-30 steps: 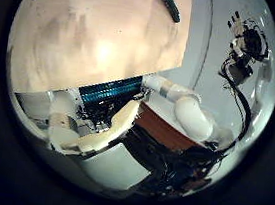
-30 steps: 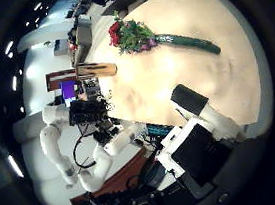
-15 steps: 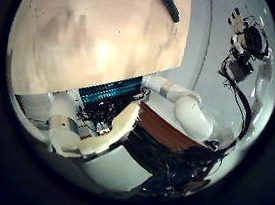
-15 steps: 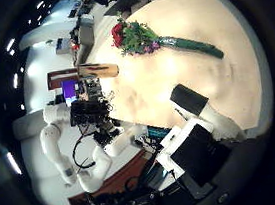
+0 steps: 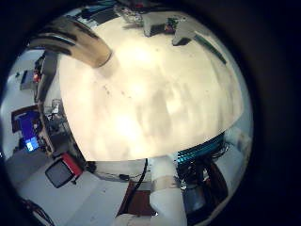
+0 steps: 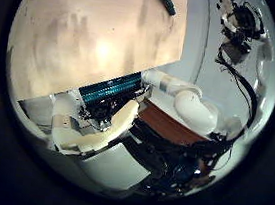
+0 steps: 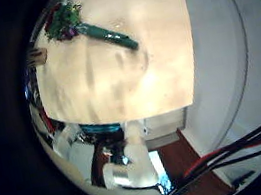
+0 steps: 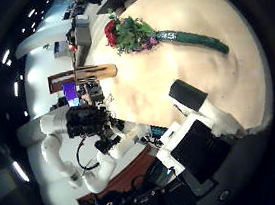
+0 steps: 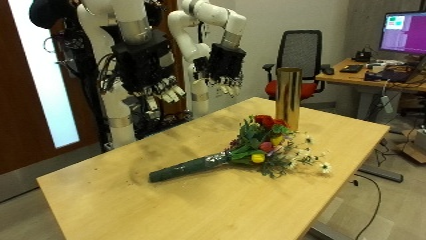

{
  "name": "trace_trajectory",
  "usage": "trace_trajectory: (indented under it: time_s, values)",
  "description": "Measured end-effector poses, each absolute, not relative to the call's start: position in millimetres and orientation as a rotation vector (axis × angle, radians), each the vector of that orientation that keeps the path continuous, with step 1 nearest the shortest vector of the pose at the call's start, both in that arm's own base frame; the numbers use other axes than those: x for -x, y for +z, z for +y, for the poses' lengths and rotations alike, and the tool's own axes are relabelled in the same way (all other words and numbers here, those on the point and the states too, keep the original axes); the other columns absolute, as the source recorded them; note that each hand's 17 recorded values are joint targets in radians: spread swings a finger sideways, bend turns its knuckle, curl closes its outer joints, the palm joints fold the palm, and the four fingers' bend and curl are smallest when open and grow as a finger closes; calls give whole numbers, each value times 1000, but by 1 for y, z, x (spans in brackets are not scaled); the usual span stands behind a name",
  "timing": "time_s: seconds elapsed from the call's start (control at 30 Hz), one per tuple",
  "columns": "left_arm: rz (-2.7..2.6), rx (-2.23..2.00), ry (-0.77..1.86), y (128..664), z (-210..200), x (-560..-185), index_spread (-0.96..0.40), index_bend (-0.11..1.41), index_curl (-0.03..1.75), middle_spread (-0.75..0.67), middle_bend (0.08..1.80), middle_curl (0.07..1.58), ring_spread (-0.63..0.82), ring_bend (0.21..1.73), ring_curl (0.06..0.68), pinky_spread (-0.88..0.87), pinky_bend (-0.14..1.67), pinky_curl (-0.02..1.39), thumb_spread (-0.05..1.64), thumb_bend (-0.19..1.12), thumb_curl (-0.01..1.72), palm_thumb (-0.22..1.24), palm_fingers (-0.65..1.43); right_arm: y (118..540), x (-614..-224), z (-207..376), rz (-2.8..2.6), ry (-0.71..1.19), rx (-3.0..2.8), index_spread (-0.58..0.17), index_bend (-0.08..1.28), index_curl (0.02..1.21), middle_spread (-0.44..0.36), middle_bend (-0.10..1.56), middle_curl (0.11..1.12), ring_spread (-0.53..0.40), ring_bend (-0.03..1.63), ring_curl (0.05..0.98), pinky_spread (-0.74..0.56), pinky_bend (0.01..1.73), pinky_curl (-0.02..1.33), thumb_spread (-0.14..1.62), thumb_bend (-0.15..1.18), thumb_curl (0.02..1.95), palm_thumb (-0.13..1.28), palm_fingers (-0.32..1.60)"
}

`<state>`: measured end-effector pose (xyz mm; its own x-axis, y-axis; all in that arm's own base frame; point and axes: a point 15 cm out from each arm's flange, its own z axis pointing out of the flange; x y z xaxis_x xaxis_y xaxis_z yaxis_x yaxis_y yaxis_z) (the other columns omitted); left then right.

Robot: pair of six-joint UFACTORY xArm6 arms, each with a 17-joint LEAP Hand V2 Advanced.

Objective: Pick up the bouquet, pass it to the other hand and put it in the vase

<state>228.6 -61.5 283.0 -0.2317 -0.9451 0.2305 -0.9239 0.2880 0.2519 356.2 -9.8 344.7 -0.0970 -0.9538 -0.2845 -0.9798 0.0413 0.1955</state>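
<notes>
The bouquet [image 9: 253, 145] of red, yellow and white flowers lies flat on the light wooden table [image 9: 120, 195], its green wrapped stem [image 9: 184, 170] pointing at the table's near corner. A tall golden vase [image 9: 286, 96] stands upright just behind the blooms. Both hands hang above the table's far edge with relaxed fingers and hold nothing: the right hand [image 9: 157, 88] nearer, the left hand [image 9: 224, 68] closer to the vase. The right palm views show the bouquet [image 8: 129, 33] [image 7: 67, 22] some way off. In the left little finger side view the vase [image 5: 80, 42] is close.
An office chair [image 9: 301, 55] and a desk with a monitor [image 9: 404, 32] stand behind the table, past the vase. A brown door [image 9: 27, 90] is beside the arms. The table's front edge lies bare of objects.
Both palm views have shifted slightly, so both hands have moved a little. The bouquet and vase have stayed where they were, and neither hand has taken hold of anything.
</notes>
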Motion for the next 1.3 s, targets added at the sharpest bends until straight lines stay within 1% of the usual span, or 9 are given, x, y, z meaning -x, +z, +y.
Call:
trace_trajectory:
  time_s: [0.03,0.07,0.1,0.13,0.37,0.53,0.73,0.97,1.3]
  values:
    - [-2230,-1679,-94,283,-64,-228,282,158,321,442,237,318,545,507,185,516,191,294,865,-33,319,384,172,343,-357,-11,2212,525,2056,-204,163,278,-19,157,315,117,557,280,270,174,272,1080,-21,412,756,356]
    - [-2237,-1660,-100,283,-68,-228,282,160,320,441,240,321,548,510,188,520,193,294,865,-33,319,384,170,341,-356,-11,2215,528,2054,-210,208,297,-30,267,346,148,415,252,275,182,275,1080,-21,412,756,343]
    - [-2243,-1646,-106,284,-71,-228,282,161,319,440,243,323,551,513,189,524,193,295,865,-33,319,384,169,340,-356,-11,2215,525,2055,-206,195,300,38,316,358,126,301,227,265,227,287,1080,-21,412,756,301]
    - [-2243,-1642,-107,284,-71,-228,286,165,318,445,239,324,556,518,191,528,195,296,867,-34,317,380,164,339,-357,-12,2214,526,2055,-217,139,288,-4,211,332,42,438,257,200,271,293,1080,-21,412,756,360]
    - [-2243,-1638,-109,288,-73,-232,290,176,319,450,223,322,556,490,184,527,195,302,877,-33,314,379,145,304,-376,-17,2199,582,2082,-222,151,264,-7,269,355,-13,437,257,168,283,301,1080,-21,412,756,262]
    - [-2234,-1636,-118,288,-72,-230,291,170,321,412,214,326,528,478,182,512,195,300,881,-32,315,378,152,282,-393,-14,2187,554,2093,-223,165,263,10,226,344,-41,488,261,139,320,304,1085,-18,413,762,279]
    - [-2225,-1644,-118,291,-70,-227,291,169,317,434,209,326,532,476,185,517,195,300,882,-32,316,377,154,235,-397,-14,2216,529,2064,-226,173,288,24,228,352,10,397,234,210,306,295,1082,-20,418,780,256]
    - [-2222,-1658,-100,292,-67,-233,291,171,321,427,201,327,548,465,186,523,194,296,882,-32,317,377,150,195,-412,-17,2248,512,2044,-230,162,290,27,238,355,32,386,230,227,279,285,1067,-19,428,805,278]
    - [-2233,-1681,-47,304,-68,-238,292,175,324,467,197,325,564,443,184,528,195,299,882,-32,317,377,135,169,-412,-15,2267,584,2057,-215,160,282,37,236,353,35,393,233,207,268,289,1030,-21,450,847,268]
